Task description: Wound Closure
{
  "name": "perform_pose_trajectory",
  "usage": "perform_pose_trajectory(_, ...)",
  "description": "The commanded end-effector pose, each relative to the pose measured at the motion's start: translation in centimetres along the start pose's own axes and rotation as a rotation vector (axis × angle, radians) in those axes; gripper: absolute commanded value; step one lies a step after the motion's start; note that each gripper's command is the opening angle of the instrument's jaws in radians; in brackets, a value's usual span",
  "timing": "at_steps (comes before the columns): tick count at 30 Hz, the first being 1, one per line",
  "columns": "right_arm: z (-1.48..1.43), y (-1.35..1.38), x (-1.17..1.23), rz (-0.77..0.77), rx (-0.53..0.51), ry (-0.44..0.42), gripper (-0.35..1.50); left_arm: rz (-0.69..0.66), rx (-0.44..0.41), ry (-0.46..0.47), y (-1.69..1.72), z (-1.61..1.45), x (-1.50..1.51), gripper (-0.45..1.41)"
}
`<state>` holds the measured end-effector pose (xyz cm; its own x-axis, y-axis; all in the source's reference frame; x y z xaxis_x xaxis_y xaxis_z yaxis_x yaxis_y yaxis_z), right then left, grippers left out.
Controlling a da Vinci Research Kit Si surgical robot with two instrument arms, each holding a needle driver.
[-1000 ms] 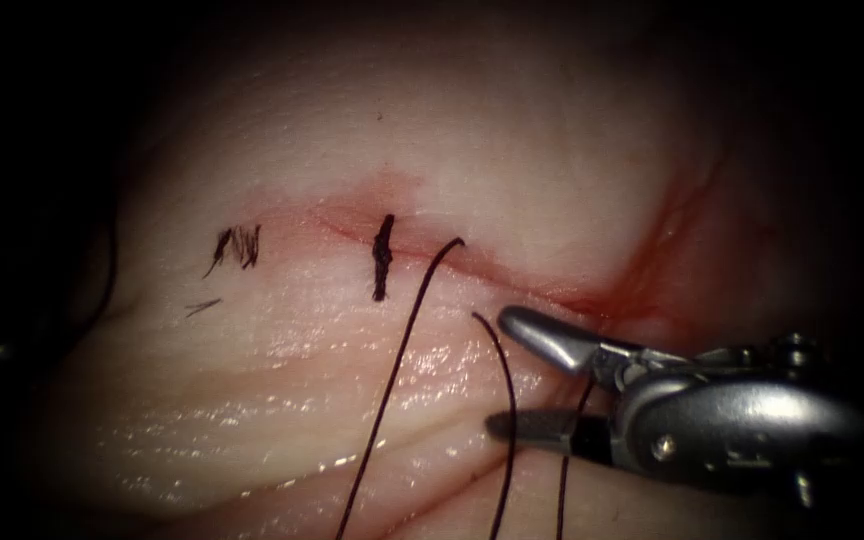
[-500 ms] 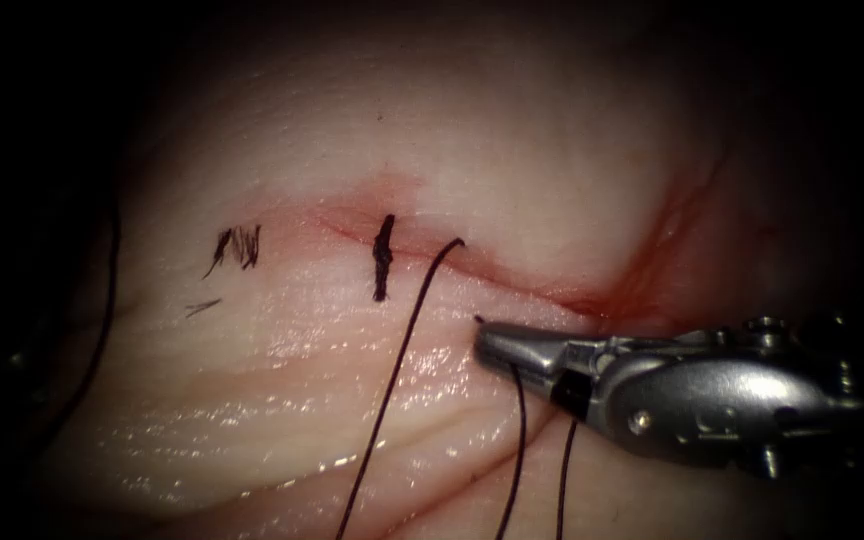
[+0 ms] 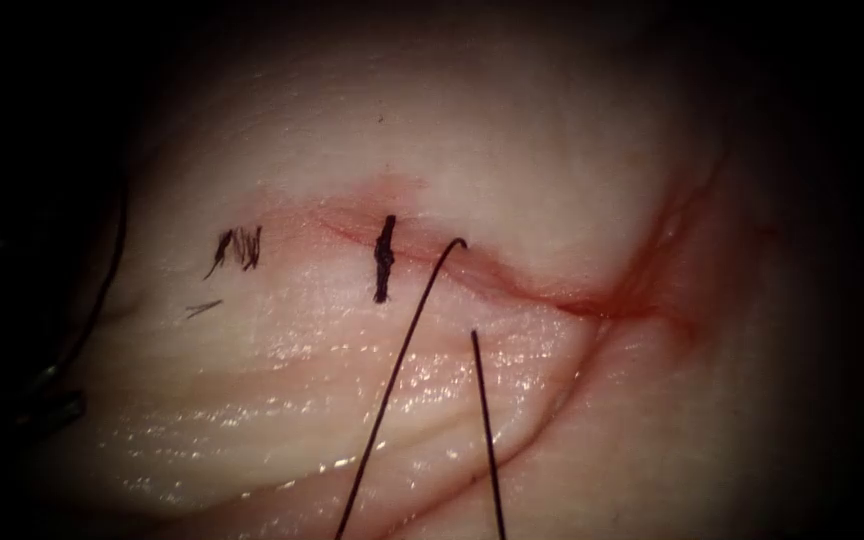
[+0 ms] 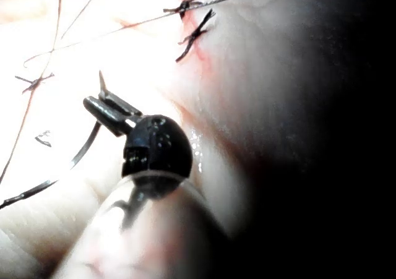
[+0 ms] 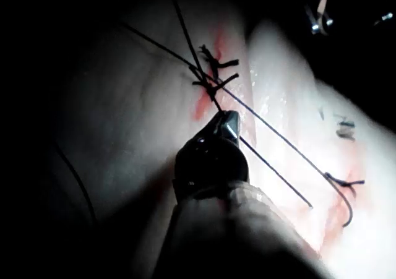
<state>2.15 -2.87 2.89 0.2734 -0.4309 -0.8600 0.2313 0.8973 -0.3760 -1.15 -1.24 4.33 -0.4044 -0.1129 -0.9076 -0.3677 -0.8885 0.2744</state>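
Pale tissue [image 3: 512,150] carried a tied stitch [image 3: 382,258] across the cut [image 3: 512,285], with two strands of thread [image 3: 392,370] trailing toward the near edge. Your left tool [image 4: 102,104] was clamped on the needle [image 4: 101,80] just behind its point, which stood free of the tissue. Your right tool [image 5: 224,123] sat closed beside a stitch; I couldn't tell whether it pinched thread. You did best to keep the strands apart and avoid tugging the stitch.

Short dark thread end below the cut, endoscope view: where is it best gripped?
Probably the short dark thread end, just below where it comes out of the tissue, coming from the right: the longer dark thread strand runs close along its left, and the upper end is held in the pale tissue.
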Motion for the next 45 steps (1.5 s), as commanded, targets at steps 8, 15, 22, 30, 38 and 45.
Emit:
perform_pose_trajectory(8,0.04,-0.09,0.73,-0.042,0.079,0.095,-0.35,0.0,-0.002,-0.001,0.05,0.06,-0.02,-0.45)
perform_pose_trajectory(15,0.0,0.29,0.4,0.072,-0.104,0.09,1.31,0.0,-0.002,-0.001,0.06,0.06,-0.02,-0.45)
perform_pose_trajectory(22,-0.09,0.5,-0.22,0.12,-0.15,0.048,1.36,0.0,-0.002,0.0,0.06,0.06,-0.02,-0.45)
perform_pose_trajectory(30,-0.04,0.56,-1.0,0.142,-0.187,-0.017,1.33,-0.003,-0.006,-0.003,0.07,0.07,-0.05,-0.45)
perform_pose_trajectory(38,0.24,0.62,-1.47,0.138,-0.211,-0.046,1.33,-0.002,-0.006,-0.001,0.09,0.09,-0.04,-0.45)
perform_pose_trajectory(45,0.59,0.48,-1.71,0.169,-0.222,-0.053,1.33,-0.002,-0.009,0.001,0.12,0.13,-0.03,-0.45)
